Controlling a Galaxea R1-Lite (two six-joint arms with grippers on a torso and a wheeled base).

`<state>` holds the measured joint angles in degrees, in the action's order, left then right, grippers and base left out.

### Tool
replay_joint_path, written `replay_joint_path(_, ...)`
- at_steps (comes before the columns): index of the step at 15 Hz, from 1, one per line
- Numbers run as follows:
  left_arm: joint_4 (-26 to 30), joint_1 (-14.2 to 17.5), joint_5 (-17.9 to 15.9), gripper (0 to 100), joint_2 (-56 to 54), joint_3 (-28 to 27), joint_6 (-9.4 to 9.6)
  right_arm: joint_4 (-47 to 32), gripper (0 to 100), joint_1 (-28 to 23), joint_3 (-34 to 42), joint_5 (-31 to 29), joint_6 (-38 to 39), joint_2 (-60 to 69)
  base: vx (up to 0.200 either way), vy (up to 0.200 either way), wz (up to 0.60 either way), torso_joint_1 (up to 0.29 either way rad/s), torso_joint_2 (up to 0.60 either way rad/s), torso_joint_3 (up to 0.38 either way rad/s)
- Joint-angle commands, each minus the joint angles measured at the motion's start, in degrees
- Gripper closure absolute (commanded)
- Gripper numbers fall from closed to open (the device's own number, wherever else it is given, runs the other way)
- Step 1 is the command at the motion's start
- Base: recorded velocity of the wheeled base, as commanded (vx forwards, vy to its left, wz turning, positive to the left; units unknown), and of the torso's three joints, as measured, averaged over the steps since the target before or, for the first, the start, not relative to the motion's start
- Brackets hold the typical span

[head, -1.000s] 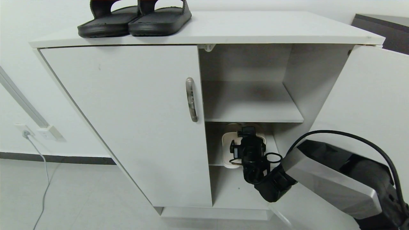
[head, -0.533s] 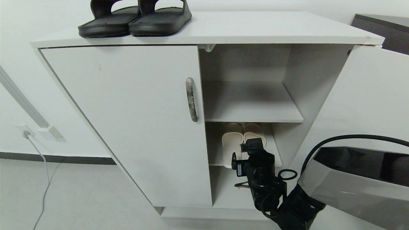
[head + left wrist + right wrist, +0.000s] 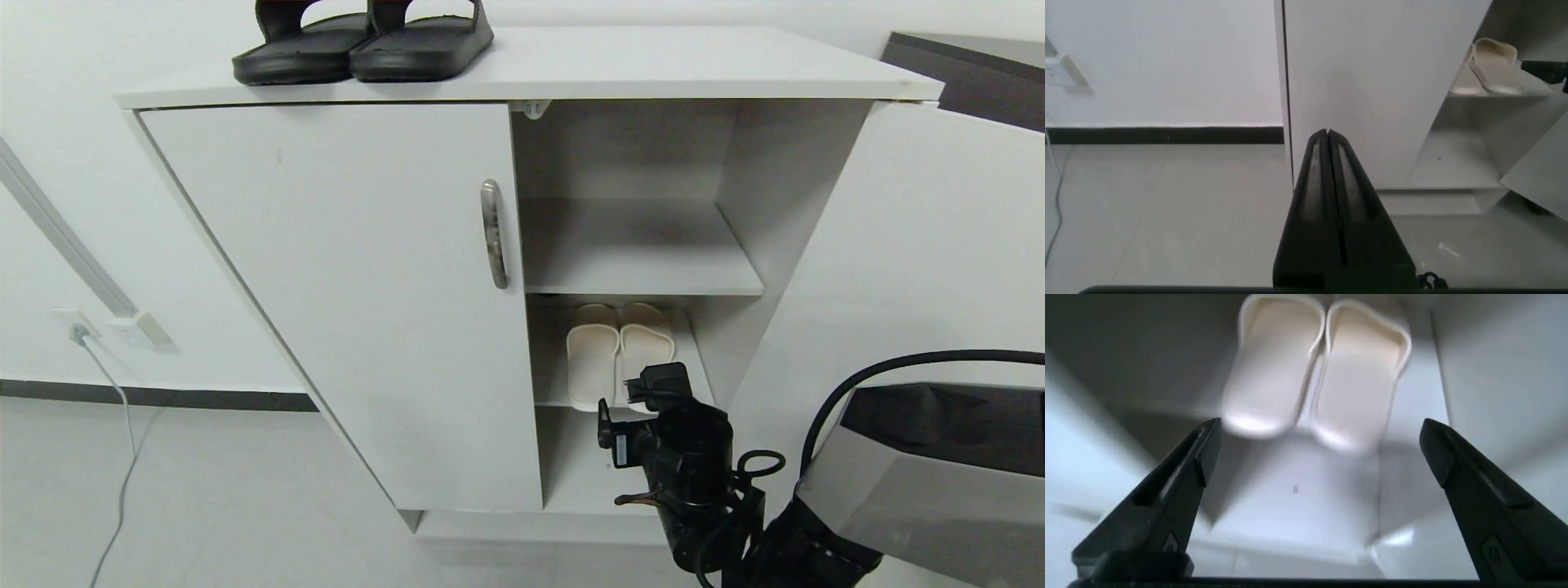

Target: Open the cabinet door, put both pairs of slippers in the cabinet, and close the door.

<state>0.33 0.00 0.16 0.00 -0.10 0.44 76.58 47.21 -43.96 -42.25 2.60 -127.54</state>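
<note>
A white cabinet (image 3: pixel 653 61) is seen across the middle of the head view. Its left door (image 3: pixel 343 294) is shut, with a metal handle (image 3: pixel 492 234) set upright along its inner edge. The right door (image 3: pixel 931 245) is swung wide open at the right of the frame. Inside the open half, an upper shelf (image 3: pixel 641 257) and a middle shelf (image 3: pixel 549 367) below it are shown. A pair of white slippers (image 3: pixel 619 351) is laid side by side on the middle shelf, the two touching each other, just below the centre of the frame. A pair of black slippers (image 3: pixel 366 45) is set side by side on the cabinet top at the upper left of the frame, with the heels near the front edge and the toes cut off by the top border.

The right gripper (image 3: pixel 1320 431) is held low in front of the open half, just outside the cabinet, at the lower right of the head view. Its fingers are spread wide apart and nothing is held between them; the white slippers are seen beyond them in the right wrist view. The left gripper (image 3: pixel 1328 135) is pressed together with nothing between its fingers, and the shut door and the grey floor (image 3: pixel 1167 212) are seen beyond it. A wall socket (image 3: pixel 77 327) with a cable (image 3: pixel 122 457) hanging from it is seen at the left edge of the head view
</note>
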Motion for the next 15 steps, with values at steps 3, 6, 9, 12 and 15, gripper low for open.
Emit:
replay_joint_path(3, 0.0, 0.0, 0.0, 100, 0.1, 0.0, 0.09, -0.1, 0, 0.2, 0.5, 0.1, -0.3, 1.1, -0.2, 0.0, 0.0, -0.002, 0.0, 0.002)
replay_joint_path(6, 0.0, 0.0, -0.2, 100, 0.1, 0.0, 0.09, 0.0, 0, 0.2, 0.1, 0.1, -1.4, 1.2, 0.0, 0.0, 0.0, 0.0, 0.0, 0.0)
replay_joint_path(9, 0.0, 0.0, -0.2, 100, 0.1, 0.0, 0.09, 0.0, 0, 0.2, 0.0, 0.1, -1.7, 1.7, 0.0, 0.0, 0.0, 0.0, 0.0, 0.0)
replay_joint_path(12, 0.0, 0.0, -0.2, 100, 0.1, 0.0, 0.09, 0.0, 0, 0.1, 0.5, 0.1, -1.7, 2.0, 0.0, 0.0, 0.0, 0.0, 0.0, 0.0)
replay_joint_path(15, 0.0, 0.0, -0.2, 100, 0.1, 0.0, 0.09, 0.0, 0, 0.0, 0.5, 0.1, -1.7, 2.1, 0.0, 0.0, 0.0, 0.0, 0.0, 0.0)
